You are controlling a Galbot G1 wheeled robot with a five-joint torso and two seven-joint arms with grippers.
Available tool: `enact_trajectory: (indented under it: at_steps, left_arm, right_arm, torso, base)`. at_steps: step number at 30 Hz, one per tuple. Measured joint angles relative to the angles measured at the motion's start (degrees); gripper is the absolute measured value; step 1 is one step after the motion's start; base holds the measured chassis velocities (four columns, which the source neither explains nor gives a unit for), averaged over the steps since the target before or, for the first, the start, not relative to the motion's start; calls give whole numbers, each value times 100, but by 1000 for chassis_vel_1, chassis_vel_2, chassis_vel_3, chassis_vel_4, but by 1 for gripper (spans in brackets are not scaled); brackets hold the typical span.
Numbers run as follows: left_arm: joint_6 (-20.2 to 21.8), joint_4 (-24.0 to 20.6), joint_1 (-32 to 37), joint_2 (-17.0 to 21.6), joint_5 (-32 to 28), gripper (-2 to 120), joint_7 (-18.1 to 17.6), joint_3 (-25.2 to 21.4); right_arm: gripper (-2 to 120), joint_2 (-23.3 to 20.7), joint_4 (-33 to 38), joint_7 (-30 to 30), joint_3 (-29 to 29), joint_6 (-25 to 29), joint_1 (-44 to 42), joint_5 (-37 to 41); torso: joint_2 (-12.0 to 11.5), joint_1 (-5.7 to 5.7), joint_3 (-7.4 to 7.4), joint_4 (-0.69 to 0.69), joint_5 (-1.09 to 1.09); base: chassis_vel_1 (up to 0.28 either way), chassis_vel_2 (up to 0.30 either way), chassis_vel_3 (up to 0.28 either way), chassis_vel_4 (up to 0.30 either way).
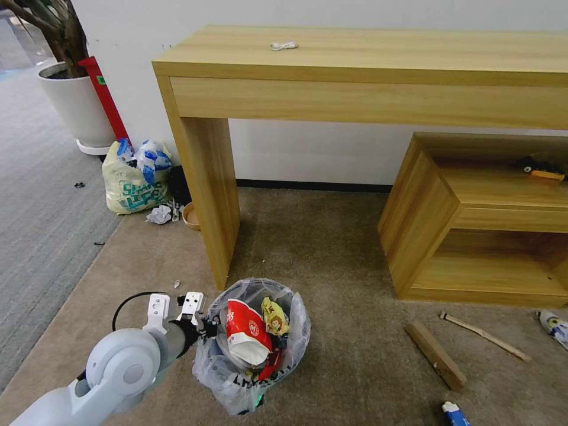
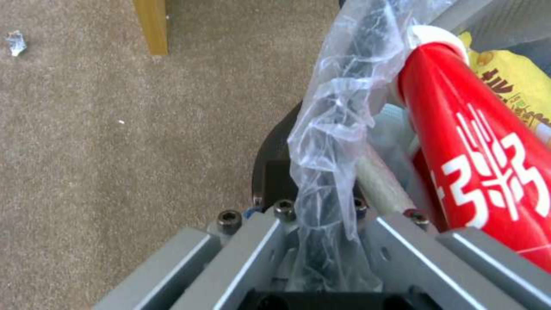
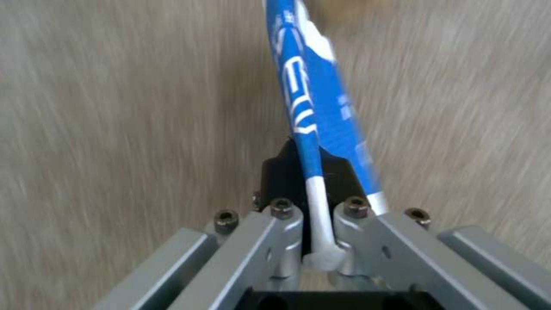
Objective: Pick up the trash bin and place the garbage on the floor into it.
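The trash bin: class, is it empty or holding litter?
Holding litter: the trash bin contains a red cup and a yellow wrapper.

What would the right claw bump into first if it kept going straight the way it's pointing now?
Probably the floor. The right claw is shut on a blue and white packet, and past it the wrist view has nothing but beige carpet. How far off that carpet lies is unclear.
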Motion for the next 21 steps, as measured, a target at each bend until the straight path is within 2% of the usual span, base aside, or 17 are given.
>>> enact_trajectory:
  at_steps: [3,6,7,9,11,13,15,17,18,19,20,21]
  left_arm:
    - [0,-12,-8,28,-27,0,-4,2]
    - [0,-14,-20,38,-36,0,-4,13]
    - [0,-14,-39,46,-49,0,-5,35]
    - [0,-14,-49,51,-58,0,-7,48]
    - [0,-12,-84,77,-104,0,-23,93]
    - [0,-9,-92,82,-110,0,-26,101]
    - [0,26,-127,109,-146,0,-51,142]
    - [0,31,-131,112,-156,0,-60,147]
    - [0,47,-181,126,-214,0,-101,181]
    - [0,56,-239,143,-270,0,-119,211]
    - [0,56,-239,143,-270,0,-119,211]
    - [0,73,-307,170,-322,0,-125,242]
  right_arm:
    - [0,24,573,-77,296,298,-56,-407]
    - [0,5,830,-138,380,347,-50,-491]
    - [0,-53,1230,-225,476,328,0,-541]
    - [0,-106,1416,-283,509,282,41,-541]
    - [0,-420,1994,-578,503,45,344,-493]
    - [0,-516,2097,-639,456,-16,439,-469]
    - [0,-1005,2533,-811,-56,-366,1191,-244]
    - [0,-1077,2582,-813,-166,-425,1336,-189]
    - [0,-1348,2764,-825,-631,-657,1886,69]
    - [0,-1551,2902,-878,-1021,-864,2387,295]
    - [0,-1551,2902,-878,-1021,-864,2387,295]
    - [0,-1742,3028,-1032,-1421,-1072,2926,501]
  torso:
    - [0,0,0,1,-2]
    - [0,0,0,0,-2]
    - [0,0,0,0,-1]
    - [0,0,0,0,-2]
    - [0,0,0,0,-1]
    - [0,0,0,0,-2]
    - [0,0,0,1,-1]
    - [0,0,1,1,1]
    - [0,0,1,6,-1]
    - [0,1,1,3,-2]
    - [0,1,1,3,-2]
    - [0,0,1,3,-2]
  base:
    - [0,0,0,0]
    - [0,0,0,0]
    - [0,0,0,0]
    - [0,0,0,0]
    - [0,0,0,0]
    - [0,0,0,0]
    - [0,0,0,0]
    - [0,0,0,0]
    - [0,0,0,0]
    - [0,0,0,0]
    - [0,0,0,0]
    - [0,0,0,0]
